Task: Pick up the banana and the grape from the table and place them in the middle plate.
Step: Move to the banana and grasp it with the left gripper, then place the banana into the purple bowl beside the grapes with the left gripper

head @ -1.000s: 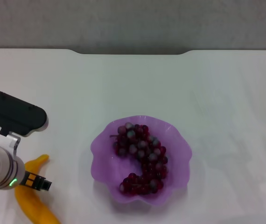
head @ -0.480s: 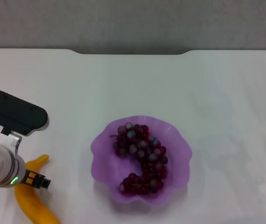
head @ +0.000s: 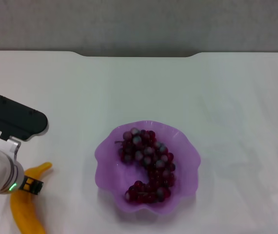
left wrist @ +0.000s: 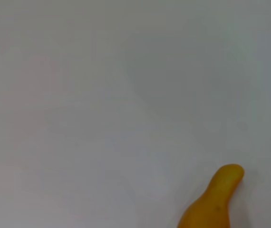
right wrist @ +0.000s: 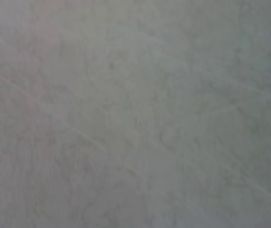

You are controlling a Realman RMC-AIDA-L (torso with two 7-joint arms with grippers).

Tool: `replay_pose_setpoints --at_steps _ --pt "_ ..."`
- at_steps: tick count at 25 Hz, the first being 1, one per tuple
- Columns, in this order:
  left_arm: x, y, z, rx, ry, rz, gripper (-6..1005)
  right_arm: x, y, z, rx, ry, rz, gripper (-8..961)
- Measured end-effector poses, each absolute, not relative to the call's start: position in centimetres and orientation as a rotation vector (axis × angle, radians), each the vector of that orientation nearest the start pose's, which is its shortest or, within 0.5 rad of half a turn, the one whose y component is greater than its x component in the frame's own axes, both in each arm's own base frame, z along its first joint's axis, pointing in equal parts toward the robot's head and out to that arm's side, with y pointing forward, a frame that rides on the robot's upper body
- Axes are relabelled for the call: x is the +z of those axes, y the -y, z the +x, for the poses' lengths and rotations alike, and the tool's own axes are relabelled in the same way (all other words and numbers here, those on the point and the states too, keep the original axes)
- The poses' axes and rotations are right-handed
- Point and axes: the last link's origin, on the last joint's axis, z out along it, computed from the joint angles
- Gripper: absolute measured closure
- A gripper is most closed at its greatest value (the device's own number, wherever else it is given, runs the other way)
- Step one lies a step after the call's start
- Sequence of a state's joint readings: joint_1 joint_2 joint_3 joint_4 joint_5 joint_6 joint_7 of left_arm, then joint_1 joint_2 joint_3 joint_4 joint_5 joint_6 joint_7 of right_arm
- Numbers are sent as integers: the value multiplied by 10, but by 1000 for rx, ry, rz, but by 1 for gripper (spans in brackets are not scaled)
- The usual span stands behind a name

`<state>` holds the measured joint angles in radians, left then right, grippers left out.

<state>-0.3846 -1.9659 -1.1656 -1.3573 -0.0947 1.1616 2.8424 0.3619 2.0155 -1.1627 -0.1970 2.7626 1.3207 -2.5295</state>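
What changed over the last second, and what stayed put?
The left arm slid slightly toward the near-left corner of the head view, uncovering more of the banana's tip. The banana's lower end also looks shifted, ending closer to the left, so it may have been nudged; whether the gripper holds it cannot be seen. The grapes, the plate and the table stayed as they were. The right arm is out of the head view.

The plate [head: 105, 151] sits on the counter [head: 178, 87], near the front edge and about midway across. The grapes [head: 148, 165] lie inside the plate. The banana [head: 26, 209] lies on the counter at the front left corner, well apart from the plate, partly under the left arm [head: 2, 161], one end pointing toward the plate.
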Motion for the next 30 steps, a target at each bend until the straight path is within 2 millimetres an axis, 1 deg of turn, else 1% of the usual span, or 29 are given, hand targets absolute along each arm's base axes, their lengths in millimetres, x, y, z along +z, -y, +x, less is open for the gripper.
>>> replay_pose_setpoints --at_steps 5,9,11,19,22,30 --pt "-21 -332 -255 557 1022 -1883 472 56 -322 344 984 -577 -1552 73" --pt "-12 -332 -246 511 974 -1850 500 56 -322 345 983 -578 -1552 73" --pt "-9 -333 -243 490 971 -1845 500 56 -322 345 983 -578 -1551 73" --pt "2 -338 -220 368 913 -1864 500 56 -323 344 985 -577 -1550 73" --pt "7 -337 -206 325 872 -1882 500 56 -323 344 984 -578 -1551 73" --pt "17 -326 -169 255 757 -1942 500 55 -321 346 979 -588 -1551 73"
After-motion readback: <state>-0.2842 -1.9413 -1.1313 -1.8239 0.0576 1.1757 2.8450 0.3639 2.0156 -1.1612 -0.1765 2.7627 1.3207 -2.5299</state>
